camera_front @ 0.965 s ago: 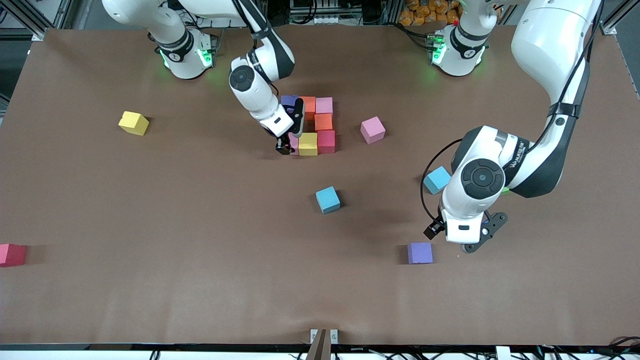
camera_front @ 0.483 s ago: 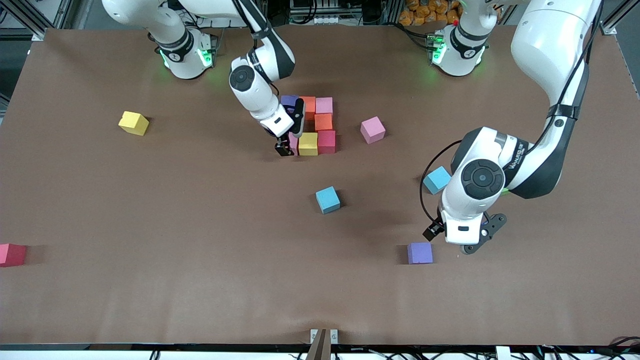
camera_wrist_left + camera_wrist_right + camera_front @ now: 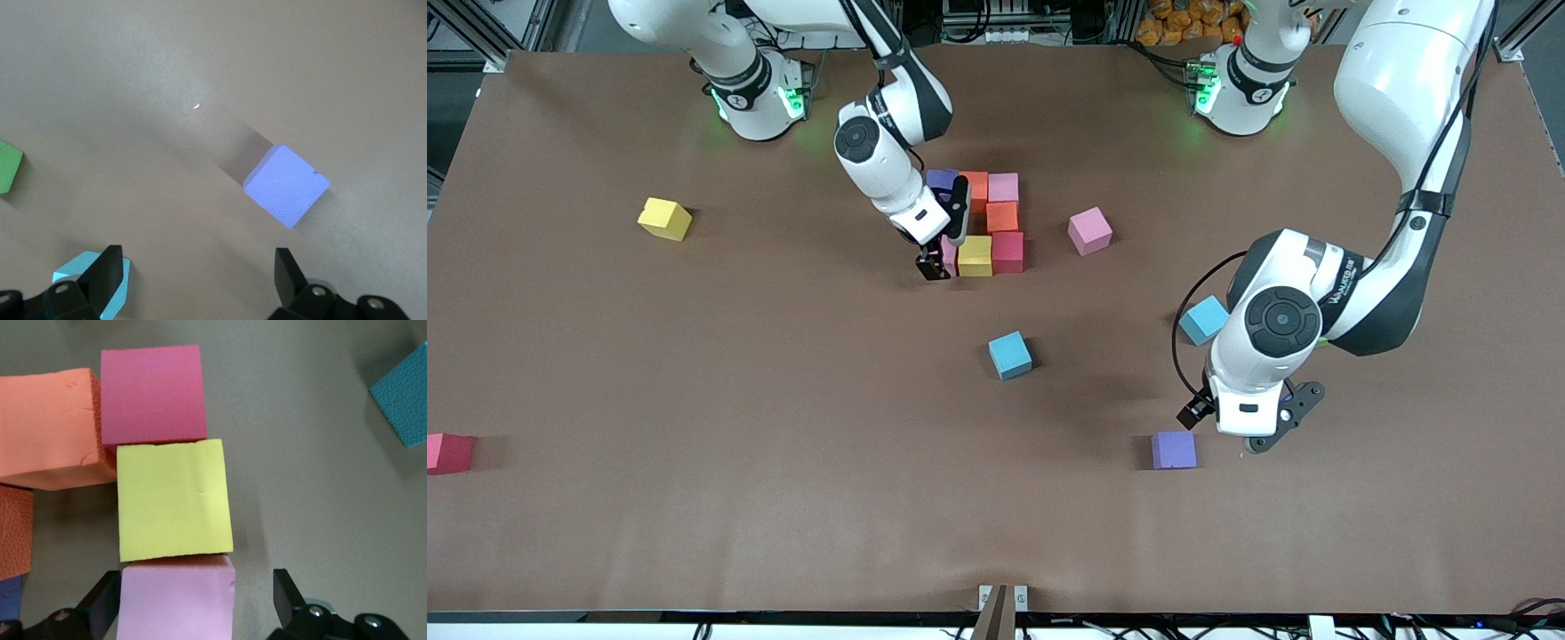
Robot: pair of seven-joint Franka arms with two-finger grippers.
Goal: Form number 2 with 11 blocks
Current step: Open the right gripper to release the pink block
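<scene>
Brown surface [image 3: 783, 498] carries a block cluster [image 3: 987, 218] near the arms' bases: purple, orange and pink in a row, orange, then red, yellow and pink. The right pincer [image 3: 193, 600], released, straddles that end pink block [image 3: 177, 600] touching the yellow block [image 3: 173, 500]. Loose blocks lie scattered. The left pincer [image 3: 197, 277] hangs released over bare surface near a purple block [image 3: 287, 185].

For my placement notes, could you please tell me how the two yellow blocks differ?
The yellow block in the cluster sits square between a pink block and a red block. The loose yellow block sits alone toward the right arm's end, turned askew. Both look the same size and colour.
</scene>
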